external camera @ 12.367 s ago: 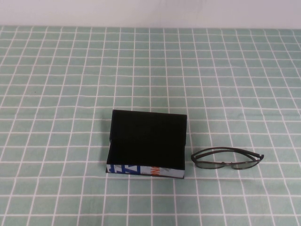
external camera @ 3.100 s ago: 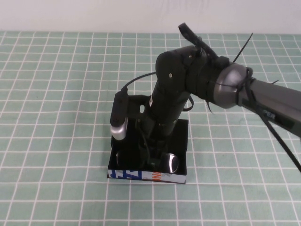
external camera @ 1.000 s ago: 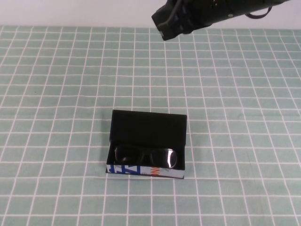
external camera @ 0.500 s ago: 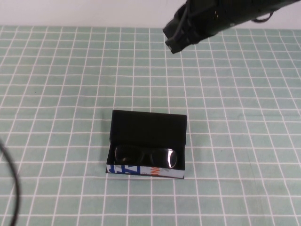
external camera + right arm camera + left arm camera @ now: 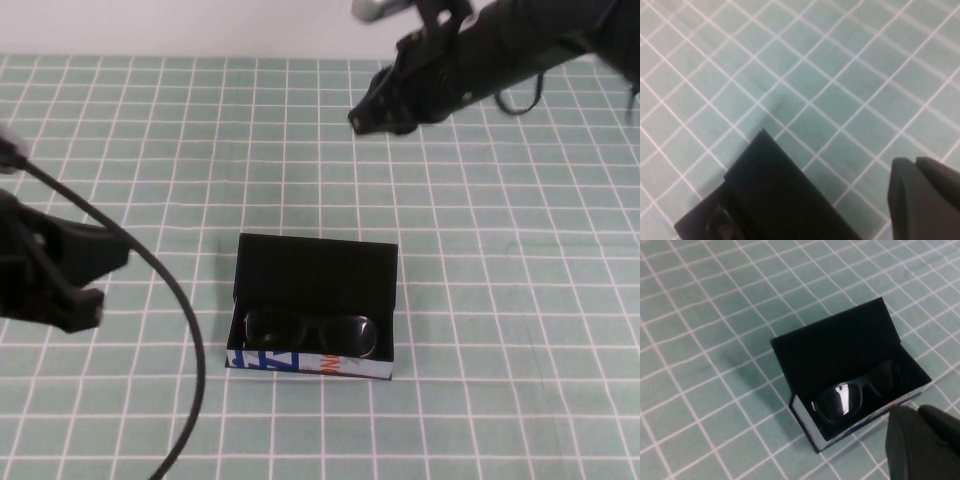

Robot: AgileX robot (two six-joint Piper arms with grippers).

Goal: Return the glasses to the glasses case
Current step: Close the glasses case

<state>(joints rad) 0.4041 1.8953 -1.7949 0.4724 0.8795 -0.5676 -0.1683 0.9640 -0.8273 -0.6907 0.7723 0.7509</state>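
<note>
The black glasses case (image 5: pixel 318 265) stands open at the middle of the table, lid up, with its white printed front edge toward me. The dark-framed glasses (image 5: pixel 310 328) lie folded inside it. The left wrist view shows the open case (image 5: pixel 840 350) with the glasses (image 5: pixel 850 395) in it. My left gripper (image 5: pixel 100 270) hovers left of the case, shut and empty, and shows in its wrist view (image 5: pixel 917 412). My right gripper (image 5: pixel 367 117) is high over the far side of the table, shut and empty, and shows in its wrist view (image 5: pixel 916 164) beside the case lid (image 5: pixel 770 190).
A green checked cloth (image 5: pixel 500 300) covers the table. The left arm's black cable (image 5: pixel 190 340) loops over the cloth in front of the case's left side. A pale wall runs along the far edge.
The right arm has come in from the right over the far side of the table. The left arm has come in from the left edge toward the case. The glasses have gone from beside the case into it.
</note>
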